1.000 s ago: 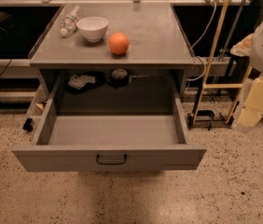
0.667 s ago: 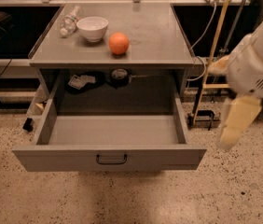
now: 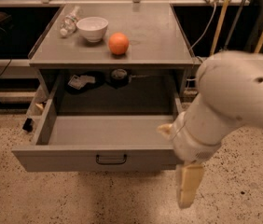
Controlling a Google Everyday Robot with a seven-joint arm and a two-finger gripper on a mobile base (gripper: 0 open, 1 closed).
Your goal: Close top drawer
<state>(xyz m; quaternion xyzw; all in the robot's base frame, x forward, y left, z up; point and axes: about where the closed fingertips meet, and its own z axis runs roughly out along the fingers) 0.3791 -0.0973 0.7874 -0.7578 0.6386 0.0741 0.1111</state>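
Note:
The top drawer [image 3: 61,158] of the grey metal cabinet is pulled far out. Its flat front panel faces me, with a small dark loop handle [image 3: 111,159] at its centre. The inside of the drawer is bare near the front. My white arm [image 3: 234,97] fills the right foreground. The gripper [image 3: 189,186] hangs from it, pointing down, in front of the drawer's right front corner and to the right of the handle. The arm hides that corner.
On the cabinet top [image 3: 159,36] stand a white bowl [image 3: 92,28], an orange [image 3: 118,44] and a lying plastic bottle [image 3: 69,22]. Dark items [image 3: 82,82] lie at the back under the top. Wooden poles [image 3: 227,13] and a cable stand at the right. The floor is speckled.
My arm has swung from the far right edge leftward and closer, and now overlaps the drawer's right front corner. The drawer has stayed open in the same place.

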